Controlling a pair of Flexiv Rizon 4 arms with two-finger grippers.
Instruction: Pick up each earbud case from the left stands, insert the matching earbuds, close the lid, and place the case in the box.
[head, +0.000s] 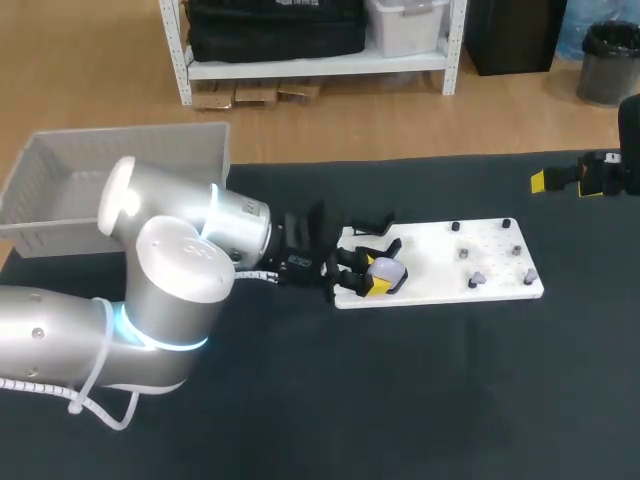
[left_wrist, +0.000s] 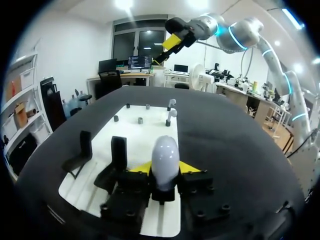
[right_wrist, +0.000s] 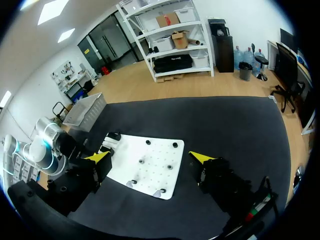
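Observation:
A white earbud case (head: 388, 271) stands at the left end of the white board (head: 430, 262), lid closed. My left gripper (head: 372, 277) reaches in from the left. In the left wrist view its yellow fingertips (left_wrist: 141, 167) press the case (left_wrist: 165, 155) from both sides, so it is shut on it. Beside it are two empty black stands (left_wrist: 118, 151). Two small earbuds (head: 478, 279) sit on pegs at the board's right end. My right gripper (head: 560, 180) hangs open, high at the far right, holding nothing, with the board (right_wrist: 150, 170) far below it.
A grey plastic box (head: 110, 170) stands at the table's back left corner, behind my left arm (head: 170, 270). Several short dark pegs (head: 462, 254) stick up from the board's right half. Black tabletop (head: 420, 400) spreads in front of the board.

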